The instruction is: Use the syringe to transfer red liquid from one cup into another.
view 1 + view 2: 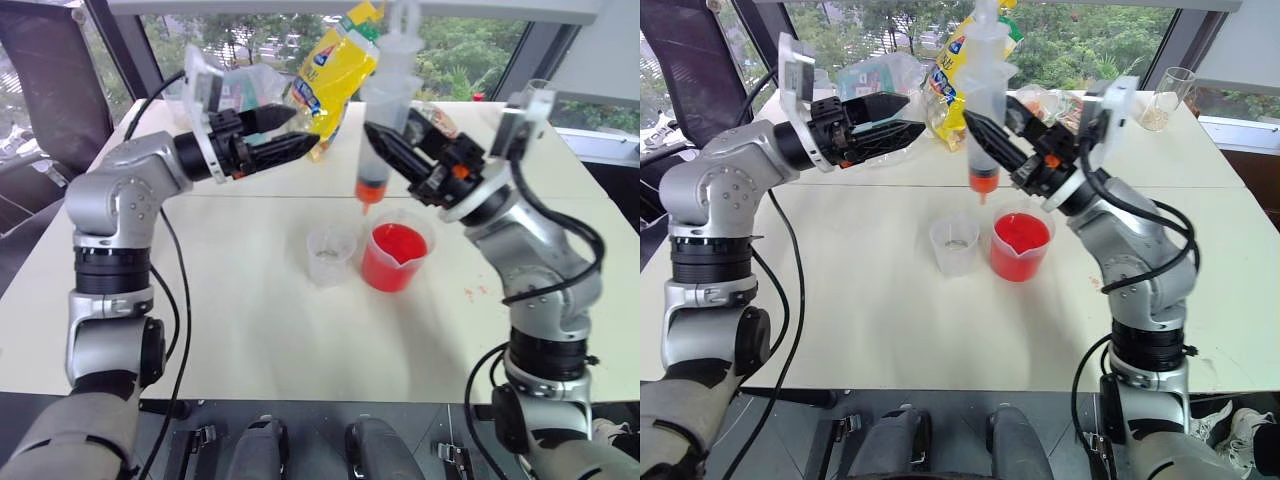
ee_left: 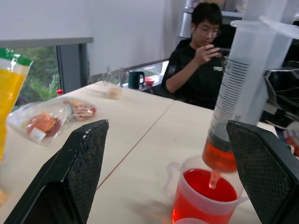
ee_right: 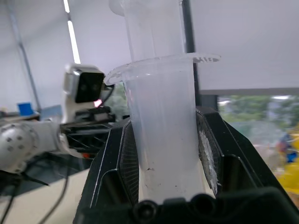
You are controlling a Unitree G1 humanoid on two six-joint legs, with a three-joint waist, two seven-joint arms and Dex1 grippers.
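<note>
The right end effector (image 1: 992, 138) is clamping the syringe (image 1: 984, 110) around its barrel, holding it upright with the tip hanging just above the beaker (image 1: 1020, 247) of red liquid (image 1: 1021, 233) on the bench (image 1: 890, 320); a little red is sitting in the bottom of the barrel. The left end effector (image 1: 902, 115) is hovering released beside it, fingers spread. The small cup (image 1: 955, 244) is waiting just beside the beaker. That barrel is looking stiff but smooth and likely slippery; mid-barrel below the flange seems the safest hold
</note>
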